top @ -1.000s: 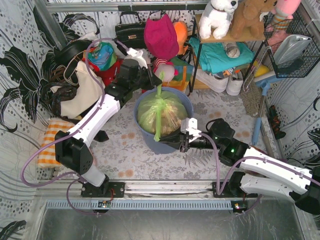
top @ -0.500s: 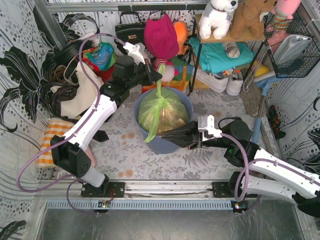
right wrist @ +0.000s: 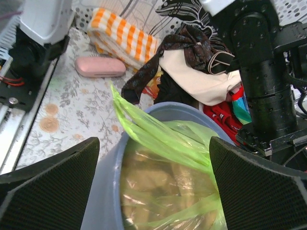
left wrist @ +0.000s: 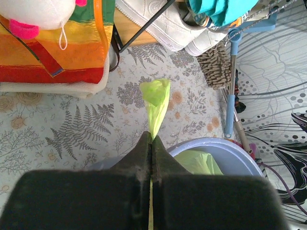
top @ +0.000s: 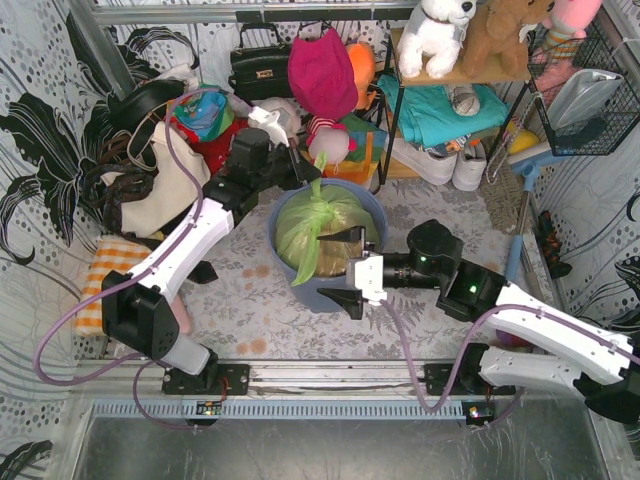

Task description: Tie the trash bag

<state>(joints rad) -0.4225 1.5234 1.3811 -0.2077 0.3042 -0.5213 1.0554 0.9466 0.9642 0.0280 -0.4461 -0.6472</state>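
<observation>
The trash bag [top: 330, 225], thin light-green plastic with brown paper showing through, sits in a blue-grey bin [top: 318, 292]. My left gripper [top: 303, 176] is at the bin's far rim, shut on a twisted strip of the bag. In the left wrist view the strip's tail [left wrist: 156, 98] sticks out past the closed fingertips [left wrist: 151, 140]. Another green flap [top: 305, 262] droops over the bin's near-left rim. My right gripper [top: 347, 268] stands wide open at the bin's near-right side. In the right wrist view, the bag [right wrist: 187, 158] lies between its fingers [right wrist: 48, 191], untouched.
Handbags, a cream bag and clothes [top: 150, 170] crowd the back left. A shelf [top: 450, 75] with plush toys and shoes stands behind the bin on the right. A striped cloth [top: 100, 275] and a pink case [right wrist: 100, 67] lie left; a blue mop [top: 520, 215] lies right.
The right gripper opened and let go of the bag's strip, then swung in toward the bin. The freed strip dropped over the rim. The left gripper came down slightly, still holding its strip.
</observation>
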